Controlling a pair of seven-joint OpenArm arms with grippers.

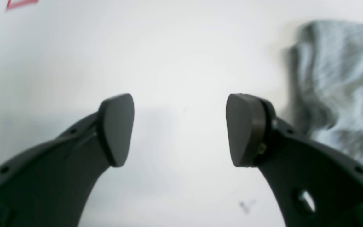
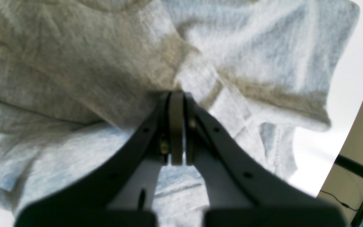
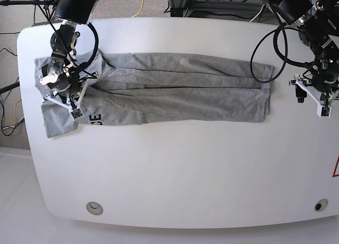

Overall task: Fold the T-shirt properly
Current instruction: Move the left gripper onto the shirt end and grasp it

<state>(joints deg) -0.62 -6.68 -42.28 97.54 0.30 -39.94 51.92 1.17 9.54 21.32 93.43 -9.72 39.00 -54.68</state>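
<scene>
The light grey T-shirt (image 3: 175,90) lies as a long band across the back half of the white table (image 3: 175,175), with black letters (image 3: 95,118) showing near its left end. My right gripper (image 3: 64,88) is over that left end. In the right wrist view it (image 2: 176,96) is shut, and T-shirt (image 2: 74,63) cloth puckers at its tips. My left gripper (image 3: 319,95) hangs off the shirt's right end. In the left wrist view it (image 1: 180,129) is open over bare table, with the T-shirt (image 1: 336,78) to its right.
A red tape mark (image 3: 335,167) sits at the table's right edge and also shows as a red tape mark (image 1: 20,3) in the left wrist view. Round holes (image 3: 94,207) mark the front corners. Cables and stands lie beyond the back edge.
</scene>
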